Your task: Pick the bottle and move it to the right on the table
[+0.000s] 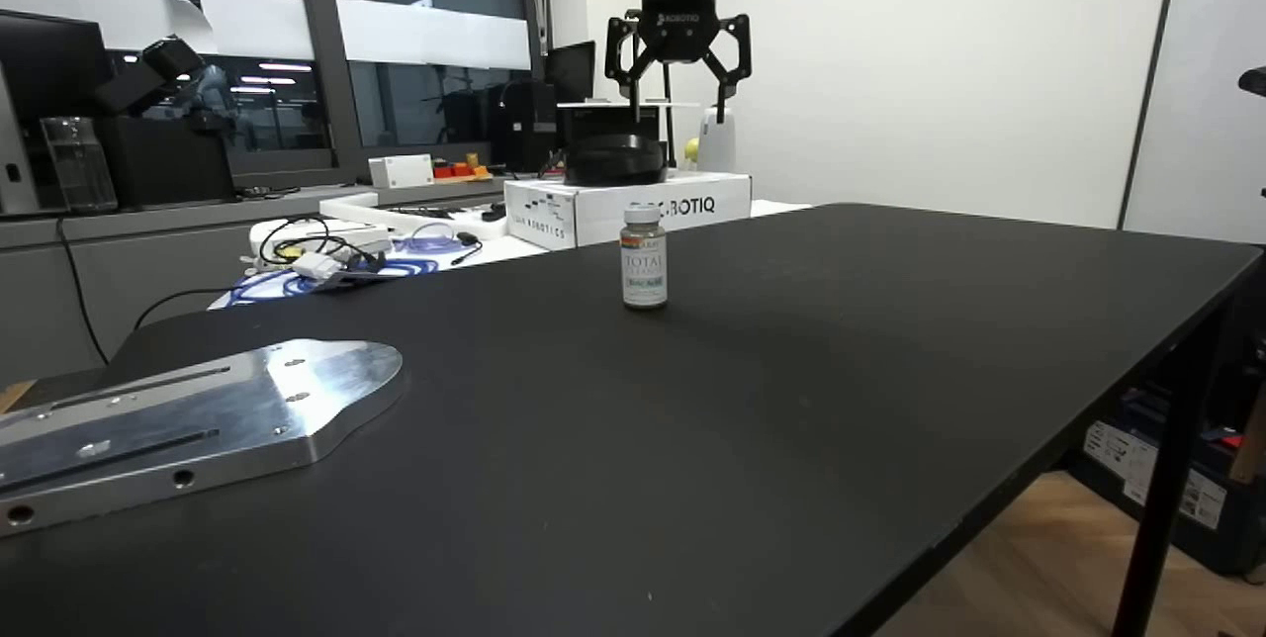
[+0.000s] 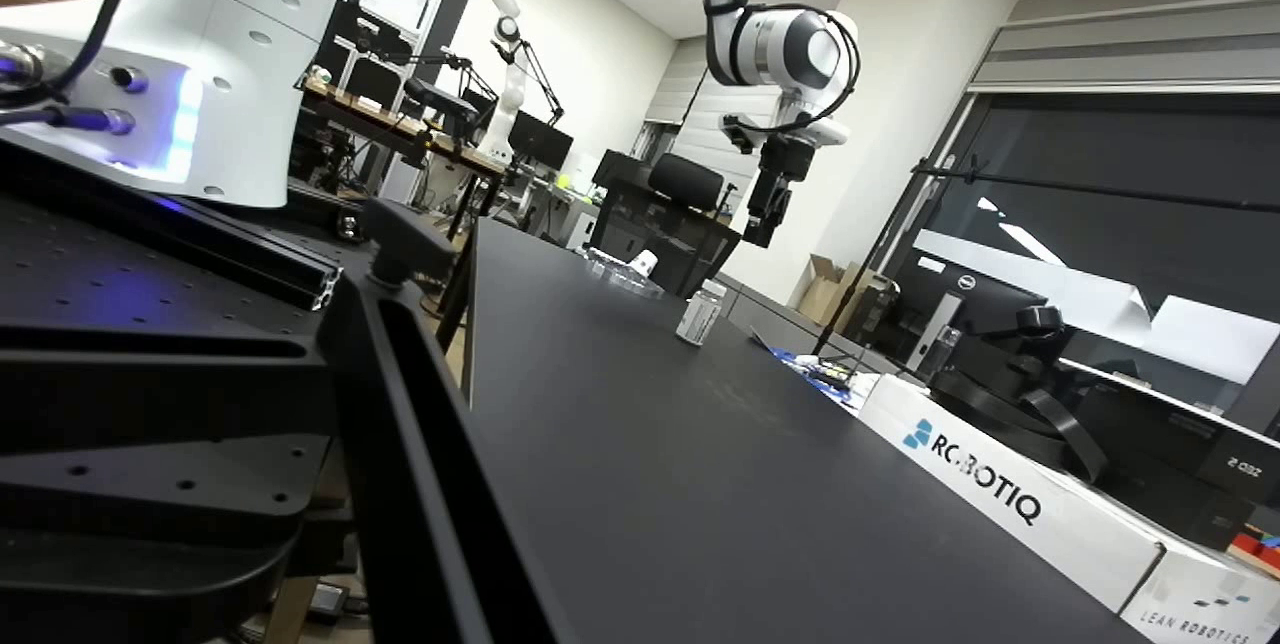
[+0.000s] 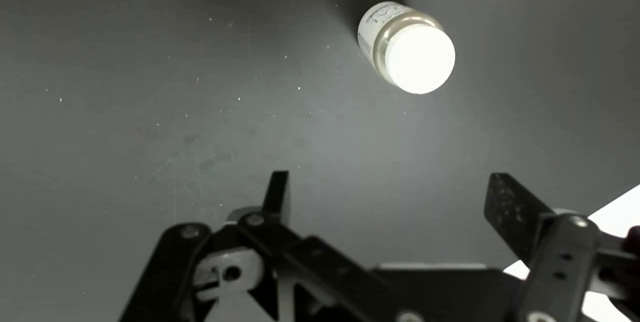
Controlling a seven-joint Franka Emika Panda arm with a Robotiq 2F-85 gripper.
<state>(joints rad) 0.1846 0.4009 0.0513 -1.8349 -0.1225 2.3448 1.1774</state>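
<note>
The bottle (image 1: 645, 266) is small, with a white cap and a printed label. It stands upright on the black table (image 1: 613, 459), near the table edge beside the white box. It also stands there in an exterior view (image 2: 699, 316). In the wrist view the bottle (image 3: 387, 32) is above and ahead of the fingertips, seen from its cap side. My gripper (image 1: 678, 113) is open and empty, well above the table and apart from the bottle. It also hangs above the bottle in an exterior view (image 2: 766, 224). In the wrist view the fingers (image 3: 387, 177) are wide apart with nothing between them.
A shiny metal plate (image 1: 227, 409) lies on the table. A white Robotiq box (image 1: 663, 207) stands beyond the table edge, with black gear on it. Blue cables (image 1: 396, 268) lie beside it. The white robot base (image 2: 200, 54) is beside the table.
</note>
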